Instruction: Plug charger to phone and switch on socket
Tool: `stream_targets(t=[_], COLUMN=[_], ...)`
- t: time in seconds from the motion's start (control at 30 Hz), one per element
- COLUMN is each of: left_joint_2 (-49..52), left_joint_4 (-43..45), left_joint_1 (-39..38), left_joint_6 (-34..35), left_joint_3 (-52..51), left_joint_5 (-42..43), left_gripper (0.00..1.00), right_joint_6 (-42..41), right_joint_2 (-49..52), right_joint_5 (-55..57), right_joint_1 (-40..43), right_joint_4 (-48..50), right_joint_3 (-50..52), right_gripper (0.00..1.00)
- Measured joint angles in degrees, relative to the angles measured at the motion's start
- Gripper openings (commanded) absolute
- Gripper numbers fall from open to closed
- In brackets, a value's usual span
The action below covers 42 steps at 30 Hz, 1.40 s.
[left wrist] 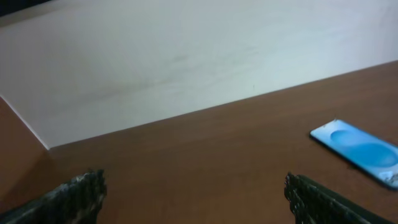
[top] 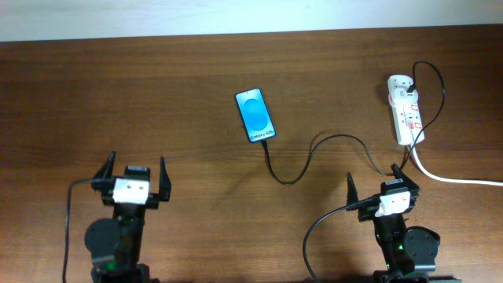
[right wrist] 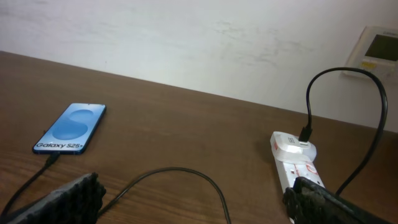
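Note:
The phone lies screen up at the table's middle back, its blue screen lit; it also shows in the left wrist view and the right wrist view. The thin black charger cable runs from the phone's near end in a curl across the table to the white socket strip at the right; its plug tip sits at the phone's port. The cable and the socket show in the right wrist view. My left gripper and right gripper are open and empty, near the front edge.
The socket's thick white cord runs off the right edge. A white wall stands behind the table's far edge, with a white wall panel at the right. Bare wood lies left of the phone.

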<state>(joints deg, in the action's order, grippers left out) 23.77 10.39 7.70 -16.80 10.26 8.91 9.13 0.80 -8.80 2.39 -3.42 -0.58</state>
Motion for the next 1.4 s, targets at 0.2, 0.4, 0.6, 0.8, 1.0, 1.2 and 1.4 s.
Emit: stream_targets(t=[0.2,0.4,0.6,0.8,1.0,1.2,1.4], left_joint_2=[-11.5,-19.2,-22.9,-22.9,-22.9,-22.9,-22.9], left_joint_4=[-5.1,-14.3,-14.1,-14.1,-14.1,-14.1,-14.1], left_joint_1=[0.0,0.0,0.0,0.0,0.0,0.0,0.0], left_joint_6=[-4.3,-7.0,-7.6,-7.7,-7.7,-7.7,-7.7], left_joint_3=[-6.8,-9.6,-9.6,-9.6,-9.6,-9.6,-9.6], left_joint_5=[-0.7,-1.1,-1.2,-1.2,-1.2,-1.2,-1.2], left_gripper=[0.99,0.99,0.99,0.99,0.99,0.99,0.99], right_joint_6=[0.0,0.0,0.0,0.0,0.0,0.0,0.0], right_joint_2=[-0.1,-0.1,-0.1,-0.1,-0.1,-0.1,-0.1], right_joint_5=[0.0,0.0,0.0,0.0,0.0,0.0,0.0], right_joint_1=[0.0,0.0,0.0,0.0,0.0,0.0,0.0], right_joint_4=[0.0,0.0,0.0,0.0,0.0,0.0,0.0], right_joint_3=[0.0,0.0,0.0,0.0,0.0,0.0,0.0], right_gripper=[0.98,0.98,0.98,0.98,0.98,0.98,0.98])
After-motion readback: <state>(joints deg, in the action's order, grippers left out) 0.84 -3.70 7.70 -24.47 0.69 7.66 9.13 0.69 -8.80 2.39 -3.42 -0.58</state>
